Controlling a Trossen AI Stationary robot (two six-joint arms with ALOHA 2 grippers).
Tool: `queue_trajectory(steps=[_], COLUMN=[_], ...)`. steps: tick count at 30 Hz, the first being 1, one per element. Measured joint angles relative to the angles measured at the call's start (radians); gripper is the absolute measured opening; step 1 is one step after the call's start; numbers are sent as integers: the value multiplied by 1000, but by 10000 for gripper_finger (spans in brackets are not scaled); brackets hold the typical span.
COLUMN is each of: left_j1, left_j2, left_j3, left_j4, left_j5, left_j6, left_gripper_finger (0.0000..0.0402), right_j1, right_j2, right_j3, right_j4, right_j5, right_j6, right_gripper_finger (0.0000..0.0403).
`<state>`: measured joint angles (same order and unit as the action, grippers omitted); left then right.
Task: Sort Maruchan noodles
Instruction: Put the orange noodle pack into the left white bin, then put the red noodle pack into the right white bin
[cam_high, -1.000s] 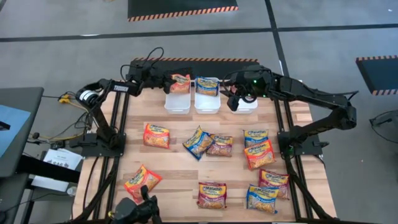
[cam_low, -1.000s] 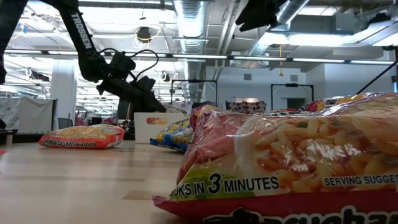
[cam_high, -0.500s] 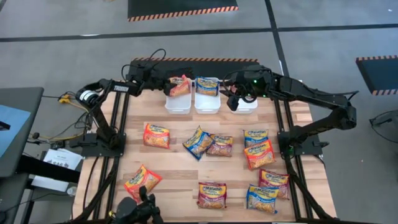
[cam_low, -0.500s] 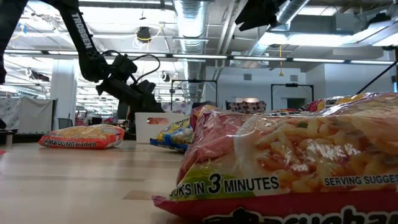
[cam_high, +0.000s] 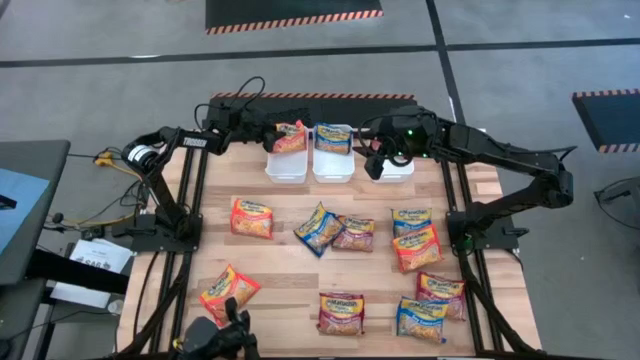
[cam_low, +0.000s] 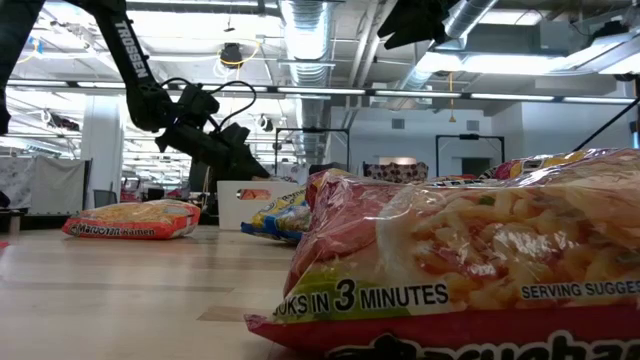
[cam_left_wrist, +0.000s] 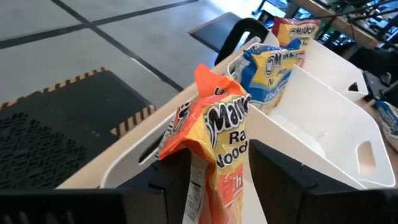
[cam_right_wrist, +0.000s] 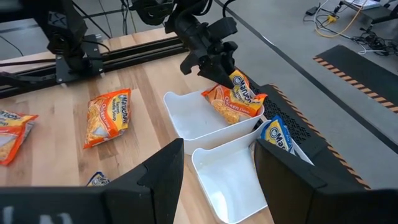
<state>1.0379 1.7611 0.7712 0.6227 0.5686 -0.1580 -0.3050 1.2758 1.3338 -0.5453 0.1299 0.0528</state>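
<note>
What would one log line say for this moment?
left gripper: open over left white plastic tub | orange ramen packet: in tub | right gripper: open

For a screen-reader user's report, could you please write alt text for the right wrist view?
The left gripper hangs over the left white tub, with an orange noodle packet leaning in the tub at its far end. A blue packet stands in the next tub, and another orange packet lies on the wooden table.

Overhead, table-level, two wrist views; tubs (cam_high: 333, 160) shared.
</note>
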Motion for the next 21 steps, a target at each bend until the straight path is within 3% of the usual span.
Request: queue_trajectory(steps=[5, 17, 21], left_j1=[25, 46, 73], left_j2=[0, -1, -1], left_j3=[9, 112, 176], left_j4=[-2, -8, -12], left_j5=[-55, 8, 95], left_j6=[-21, -38, -119], left_gripper_finger=[163, 168, 167], right_j1=[0, 4, 5], right_j2=[0, 0, 0], right_j3=[0, 0, 0], right_j4=[0, -2, -2], right_j5=[0, 0, 0], right_j6=[0, 0, 3], right_gripper_finger=[221, 221, 221])
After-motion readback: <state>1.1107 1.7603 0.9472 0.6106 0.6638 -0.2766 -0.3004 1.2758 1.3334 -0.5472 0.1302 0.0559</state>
